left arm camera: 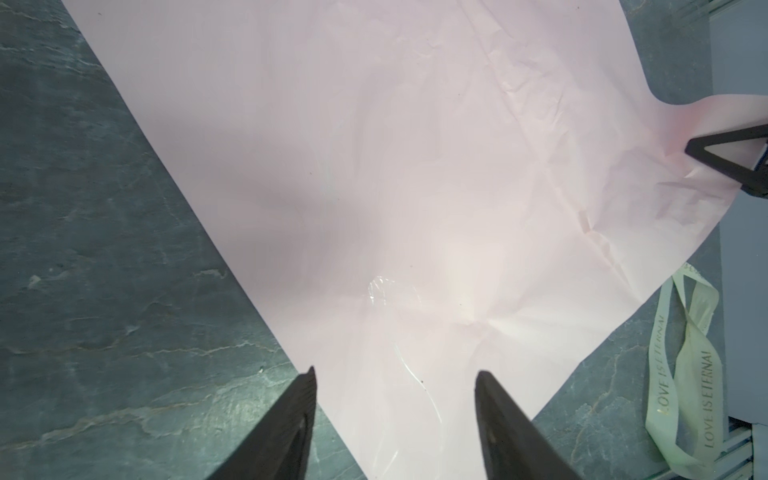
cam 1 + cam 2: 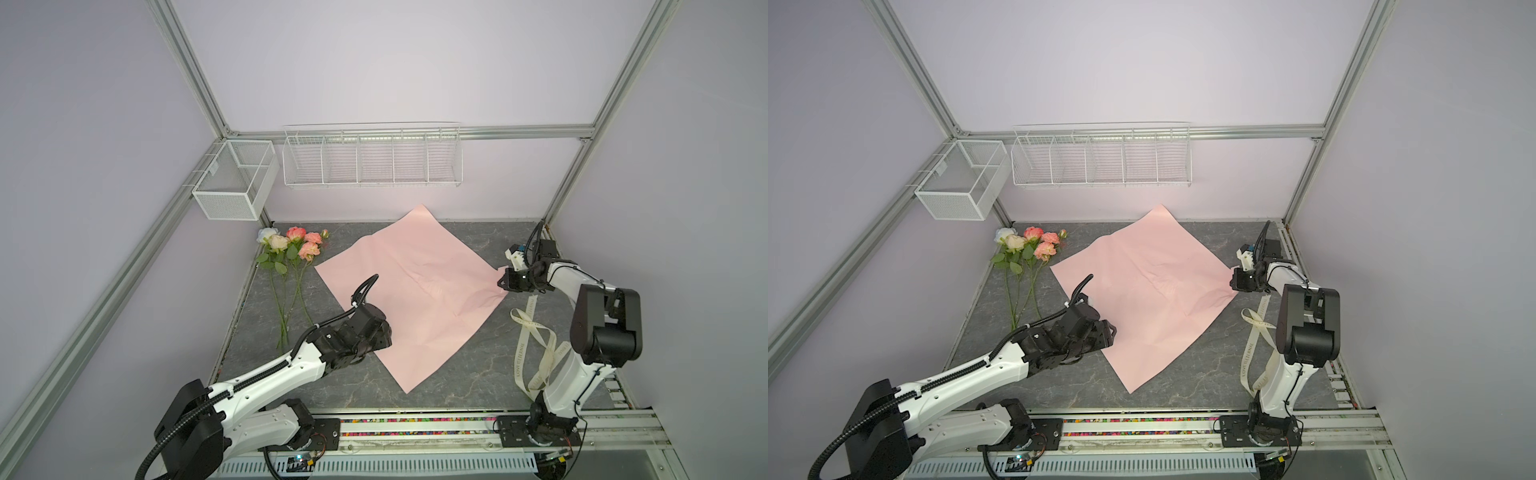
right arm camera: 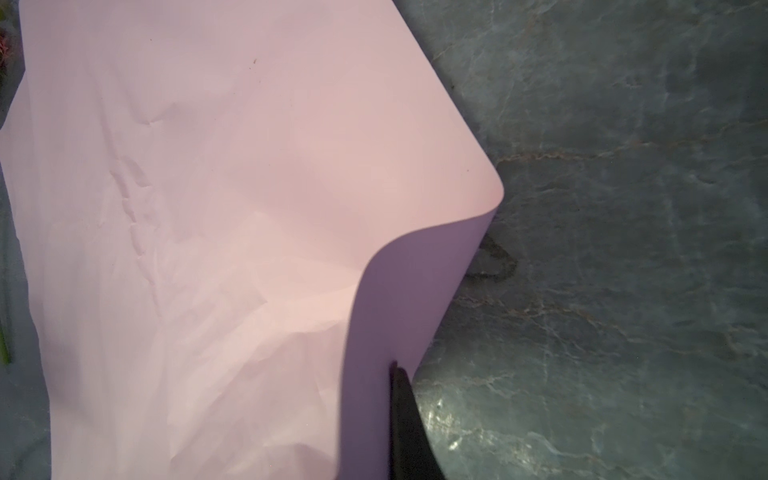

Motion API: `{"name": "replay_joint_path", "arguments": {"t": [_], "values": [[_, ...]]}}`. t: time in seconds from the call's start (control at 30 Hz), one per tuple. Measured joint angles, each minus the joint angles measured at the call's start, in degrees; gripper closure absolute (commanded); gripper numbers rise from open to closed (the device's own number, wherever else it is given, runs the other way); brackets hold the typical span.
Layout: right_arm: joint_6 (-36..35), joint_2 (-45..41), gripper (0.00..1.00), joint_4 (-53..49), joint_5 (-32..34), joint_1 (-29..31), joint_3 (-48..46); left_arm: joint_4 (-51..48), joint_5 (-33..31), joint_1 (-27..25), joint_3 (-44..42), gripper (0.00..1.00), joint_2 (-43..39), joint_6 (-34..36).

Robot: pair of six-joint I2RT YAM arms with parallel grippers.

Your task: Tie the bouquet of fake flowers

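The bouquet of fake flowers (image 2: 291, 249) (image 2: 1030, 247) lies on the dark table at the far left, blooms toward the back wall and stems toward the front. No gripper touches it. A pink wrapping paper sheet (image 2: 411, 291) (image 2: 1142, 291) (image 1: 395, 166) (image 3: 208, 187) is spread as a diamond mid-table. My left gripper (image 2: 382, 336) (image 2: 1106, 332) (image 1: 395, 372) hovers open over the sheet's near-left edge with nothing between its fingers. My right gripper (image 2: 500, 282) (image 2: 1232, 284) (image 3: 391, 365) is shut on the sheet's right corner, which curls up off the table.
A cream lettered ribbon (image 2: 536, 336) (image 2: 1258, 332) (image 1: 685, 374) lies looped by the right arm's base. A white wire rack (image 2: 372, 158) hangs on the back wall and a mesh basket (image 2: 232, 183) on the left wall. A rail (image 2: 415, 432) runs along the table's front.
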Motion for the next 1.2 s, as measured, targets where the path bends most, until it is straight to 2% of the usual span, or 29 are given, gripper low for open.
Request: {"name": "replay_joint_path", "arguments": {"t": [0.1,0.2,0.33,0.5,0.6,0.67,0.7,0.83,0.97,1.07,1.2], "values": [[-0.68,0.13,0.94,-0.20,0.00,-0.63,0.61,-0.35,-0.04,0.00,0.00,0.39,-0.04,0.20],[-0.87,0.96,0.89,-0.26,0.44,-0.76,1.42,-0.48,-0.04,0.11,0.00,0.38,-0.04,0.33],[0.00,2.36,0.66,-1.11,-0.09,-0.76,2.08,-0.44,-0.04,0.11,0.02,0.38,-0.04,0.35],[3.15,2.43,0.51,-2.64,2.21,-0.76,2.27,-0.44,0.04,0.20,0.11,0.38,0.22,0.55],[6.56,0.26,0.36,-2.67,5.68,-0.87,1.55,-0.44,0.11,0.20,0.13,0.38,0.39,0.79],[8.57,-2.80,0.33,-2.80,7.37,-1.11,0.48,-0.44,0.11,0.20,0.13,0.38,0.46,0.87],[9.84,-4.85,0.20,-3.02,8.46,-1.31,0.11,-0.42,0.11,0.22,0.13,0.38,0.46,1.01],[13.92,-11.87,0.20,-3.61,12.02,-2.03,-0.66,-0.44,0.15,0.46,0.13,0.37,0.46,1.64],[18.80,-18.18,0.24,-0.83,8.46,-1.92,-7.34,-0.42,0.15,0.96,0.13,0.36,0.44,1.86],[22.47,-20.50,0.29,0.20,4.98,1.31,-13.20,-0.44,0.37,1.75,0.13,0.36,0.15,1.86],[26.27,-21.53,0.31,2.27,2.05,10.51,-19.45,-0.22,1.55,4.02,-0.35,0.34,-1.75,1.84]]}}
